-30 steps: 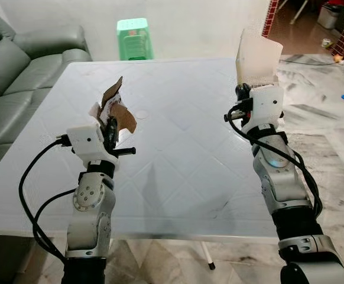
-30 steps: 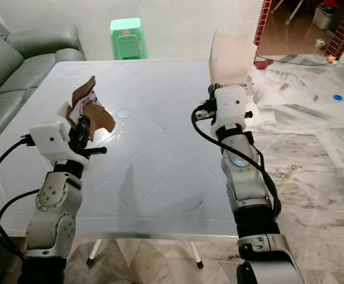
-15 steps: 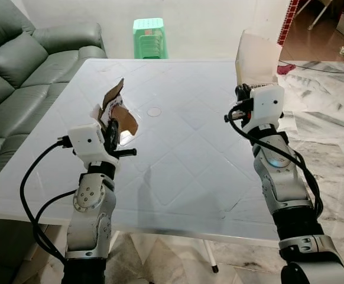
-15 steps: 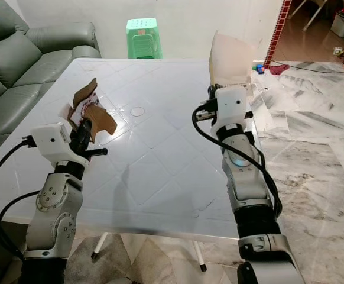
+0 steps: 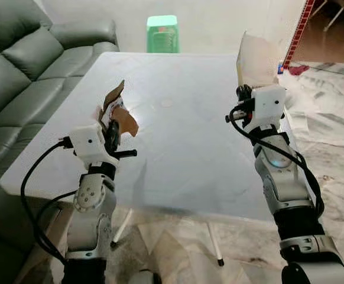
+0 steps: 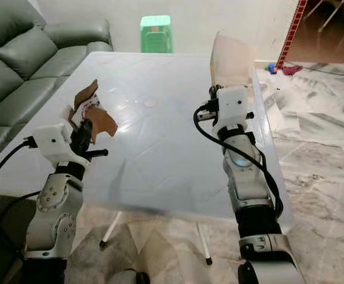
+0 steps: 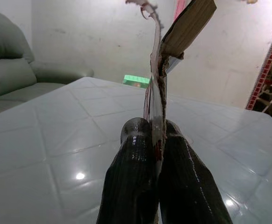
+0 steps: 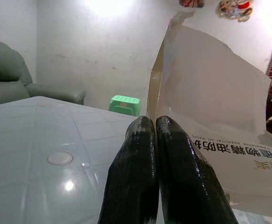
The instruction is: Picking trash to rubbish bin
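Brown torn cardboard (image 5: 117, 108) stands upright in the left gripper (image 7: 155, 135), whose fingers (image 7: 131, 168) are pressed together on its lower edge, above the left part of the white worktop (image 5: 184, 118). A pale sheet of packaging (image 5: 256, 53) with printed characters is pinched the same way by the right gripper (image 8: 154, 128), its fingers (image 8: 175, 158) closed on the sheet's edge, over the worktop's right side. Both pieces are held clear of the surface. A grey sofa (image 5: 24, 59) lies to the left, a green stool (image 5: 162, 32) beyond the far edge, and marble floor (image 5: 331, 136) to the right.
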Available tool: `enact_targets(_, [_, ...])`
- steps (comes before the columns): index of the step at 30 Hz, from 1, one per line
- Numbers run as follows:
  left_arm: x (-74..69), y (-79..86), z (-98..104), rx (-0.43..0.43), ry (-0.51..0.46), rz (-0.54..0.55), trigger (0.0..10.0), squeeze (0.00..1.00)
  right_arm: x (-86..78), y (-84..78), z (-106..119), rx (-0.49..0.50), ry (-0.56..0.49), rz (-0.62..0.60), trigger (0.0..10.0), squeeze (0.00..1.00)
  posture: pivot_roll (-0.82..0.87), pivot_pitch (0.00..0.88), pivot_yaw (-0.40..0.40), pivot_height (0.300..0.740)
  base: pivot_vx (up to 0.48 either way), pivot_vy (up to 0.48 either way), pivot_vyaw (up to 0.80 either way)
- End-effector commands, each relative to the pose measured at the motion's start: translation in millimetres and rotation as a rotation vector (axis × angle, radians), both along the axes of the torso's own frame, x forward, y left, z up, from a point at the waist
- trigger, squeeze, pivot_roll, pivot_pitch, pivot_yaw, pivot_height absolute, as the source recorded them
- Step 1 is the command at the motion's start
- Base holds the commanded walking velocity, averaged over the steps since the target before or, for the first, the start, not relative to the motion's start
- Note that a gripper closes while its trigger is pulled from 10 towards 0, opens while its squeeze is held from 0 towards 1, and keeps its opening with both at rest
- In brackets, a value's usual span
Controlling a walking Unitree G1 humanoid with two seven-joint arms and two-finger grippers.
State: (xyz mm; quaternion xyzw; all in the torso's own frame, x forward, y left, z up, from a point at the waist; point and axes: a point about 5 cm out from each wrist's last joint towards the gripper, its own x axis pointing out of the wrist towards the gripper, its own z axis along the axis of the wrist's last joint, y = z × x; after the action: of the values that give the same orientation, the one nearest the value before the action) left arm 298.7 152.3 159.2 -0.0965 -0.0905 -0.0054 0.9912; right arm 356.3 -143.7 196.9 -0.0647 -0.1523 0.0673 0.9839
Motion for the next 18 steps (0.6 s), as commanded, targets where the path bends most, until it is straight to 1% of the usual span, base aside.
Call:
enact_targets(1, [-1.0,-0.7,2.6,-0.003,-0.008,0.001,0.2,0.0,0.2,-0.4,2.5,0.008,-0.003,0.001,10.0,0.0,-0.01,0.0,0.042,0.74,-0.296,0.0,0.0])
enact_targets(11, [-0.6,-1.0,2.4,-0.004,-0.006,-0.003,0.0,0.0,0.6,-1.5,2.2,0.01,0.0,-0.004,10.0,0.0,-0.01,0.0,0.043,0.74,-0.272,0.0,0.0])
enact_targets(18, [-0.8,-0.7,2.5,-0.004,-0.005,-0.004,0.0,0.0,0.9,-1.2,2.5,0.011,0.0,-0.005,10.0,0.0,-0.01,0.0,0.046,0.74,0.0,0.0,0.0])
